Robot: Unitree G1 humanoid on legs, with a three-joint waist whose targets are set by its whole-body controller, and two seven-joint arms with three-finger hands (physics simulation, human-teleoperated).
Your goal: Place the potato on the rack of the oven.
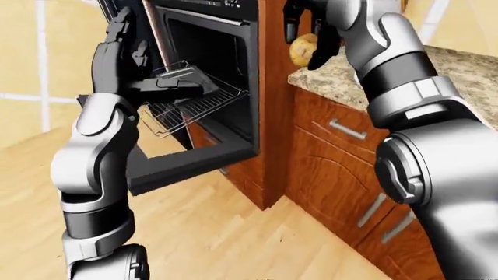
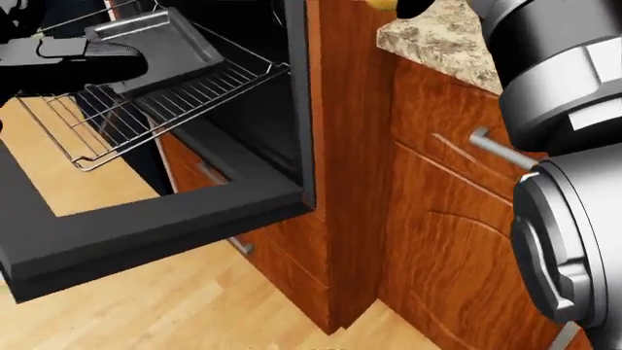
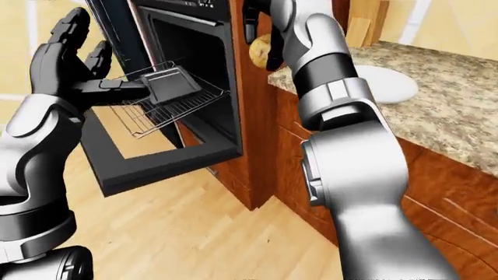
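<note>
Left-eye view: right hand (image 1: 311, 29) has fingers wrapped round the potato (image 1: 303, 49), held above the worktop (image 1: 366, 76) edge, right of the open oven (image 1: 210, 35). Left hand (image 1: 124, 55) fingers spread, beside the pulled-out rack (image 1: 194, 105). Potato looks firm, rounded, fairly light; grip across its middle, could roll on wires.

Head view: rack carries a grey tray (image 2: 160, 44); oven door (image 2: 146, 226) hangs open.

Right-eye view: white plate (image 3: 385, 81) on granite worktop, wood cabinets (image 3: 443, 192), plank floor (image 3: 179, 233).
</note>
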